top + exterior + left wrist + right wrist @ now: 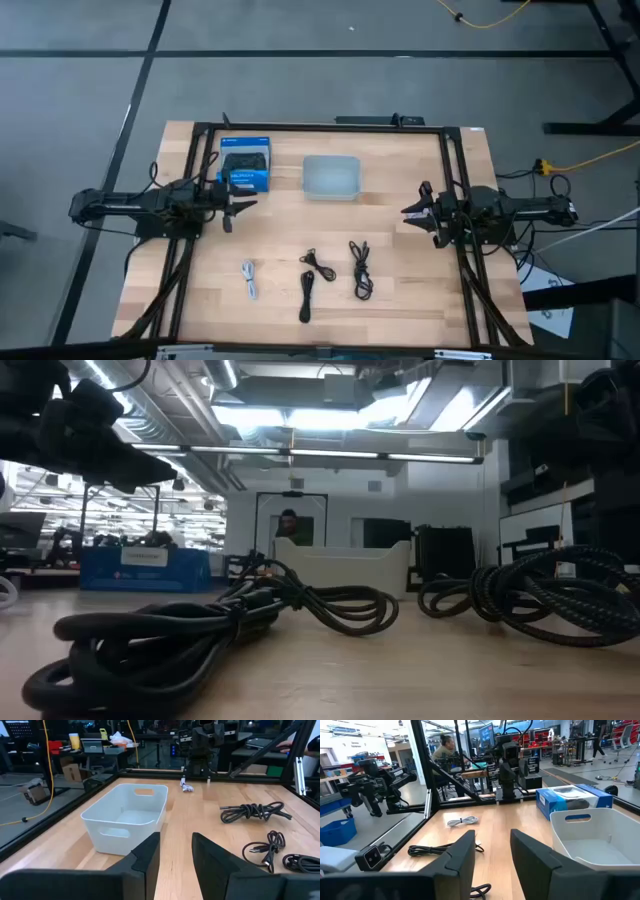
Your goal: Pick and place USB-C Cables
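Observation:
Four small coiled cables lie on the near half of the wooden table: a white one (pixel 249 279) (pixel 462 821) and three black ones (pixel 318 264) (pixel 306 297) (pixel 360 268). The left wrist view shows black coils (pixel 252 811) (pixel 265 847), and the low view shows them up close (pixel 200 640) (pixel 540 595). My left gripper (pixel 235 208) (pixel 175 855) hovers open at the table's left side, beside the blue box. My right gripper (pixel 415 212) (pixel 492 852) hovers open at the right side. Neither touches anything.
A translucent white bin (pixel 331 177) (pixel 127 817) (pixel 600 837) stands at the far middle of the table, with a blue box (pixel 245 165) (pixel 572 800) to its left. A black frame rims the table (pixel 400 290). A person (pixel 290 525) shows in the room behind.

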